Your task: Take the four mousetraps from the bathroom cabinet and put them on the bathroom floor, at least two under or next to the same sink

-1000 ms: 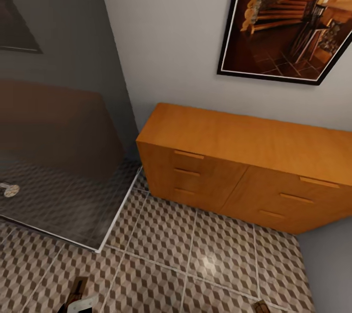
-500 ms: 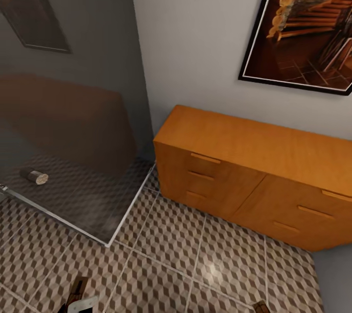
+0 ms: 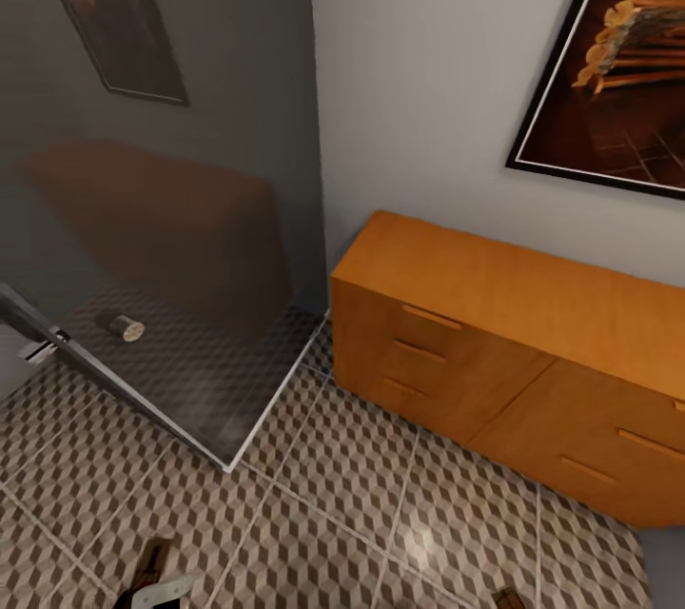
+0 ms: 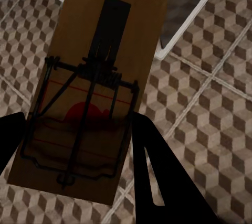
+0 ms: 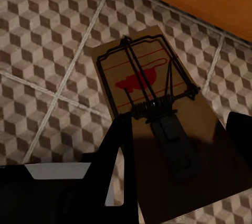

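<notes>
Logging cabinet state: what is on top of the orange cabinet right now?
The cabinet top looks bare in the head view; its right end is cut off by the frame. Drawers are shut, so the inside is hidden.

The cabinet (image 3: pixel 514 304) stands on the bathroom floor (image 3: pixel 362 495), against the wall. The glass shower (image 3: pixel 162 238) is left of the cabinet. A picture (image 3: pixel 618 57) hangs above the cabinet.

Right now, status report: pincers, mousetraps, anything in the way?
Left pincer shut on a mousetrap. Right pincer shut on a second mousetrap. Both held above the bathroom floor. Cabinet ahead, drawers closed.
</notes>
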Controlling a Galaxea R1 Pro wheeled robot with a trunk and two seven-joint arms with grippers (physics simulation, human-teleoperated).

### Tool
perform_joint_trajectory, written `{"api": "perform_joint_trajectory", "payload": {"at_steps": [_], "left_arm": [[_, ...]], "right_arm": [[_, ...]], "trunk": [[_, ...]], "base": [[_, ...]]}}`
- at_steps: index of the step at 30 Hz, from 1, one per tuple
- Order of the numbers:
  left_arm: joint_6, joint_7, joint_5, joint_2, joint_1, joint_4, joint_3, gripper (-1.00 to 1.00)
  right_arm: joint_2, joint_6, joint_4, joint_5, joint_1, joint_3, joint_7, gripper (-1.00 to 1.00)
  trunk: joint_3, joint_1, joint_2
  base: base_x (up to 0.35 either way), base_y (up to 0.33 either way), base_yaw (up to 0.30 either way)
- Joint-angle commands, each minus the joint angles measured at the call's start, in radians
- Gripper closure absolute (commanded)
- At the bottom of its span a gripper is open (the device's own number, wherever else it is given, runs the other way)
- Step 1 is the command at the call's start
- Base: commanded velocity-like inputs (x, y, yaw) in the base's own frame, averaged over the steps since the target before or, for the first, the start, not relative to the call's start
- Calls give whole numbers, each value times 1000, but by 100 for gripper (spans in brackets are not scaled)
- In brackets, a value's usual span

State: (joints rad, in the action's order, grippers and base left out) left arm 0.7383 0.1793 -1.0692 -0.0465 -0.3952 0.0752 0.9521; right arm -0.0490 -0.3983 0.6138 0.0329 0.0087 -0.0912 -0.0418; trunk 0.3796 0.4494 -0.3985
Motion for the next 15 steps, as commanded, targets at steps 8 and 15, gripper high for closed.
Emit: {"api": "perform_joint_trajectory", "payload": {"at_steps": [8,15], "left_arm": [[1,6,5,1,-1,2,7,100],[1,6,5,1,-1,2,7,100]], "right_arm": [[0,-1,1,4,0,1,-7,100],[0,-1,0,4,0,1,-7,100]], "trunk": [[-8,1,-2],[-15,1,-2]], "base": [[0,0,214],[0,0,214]]}}
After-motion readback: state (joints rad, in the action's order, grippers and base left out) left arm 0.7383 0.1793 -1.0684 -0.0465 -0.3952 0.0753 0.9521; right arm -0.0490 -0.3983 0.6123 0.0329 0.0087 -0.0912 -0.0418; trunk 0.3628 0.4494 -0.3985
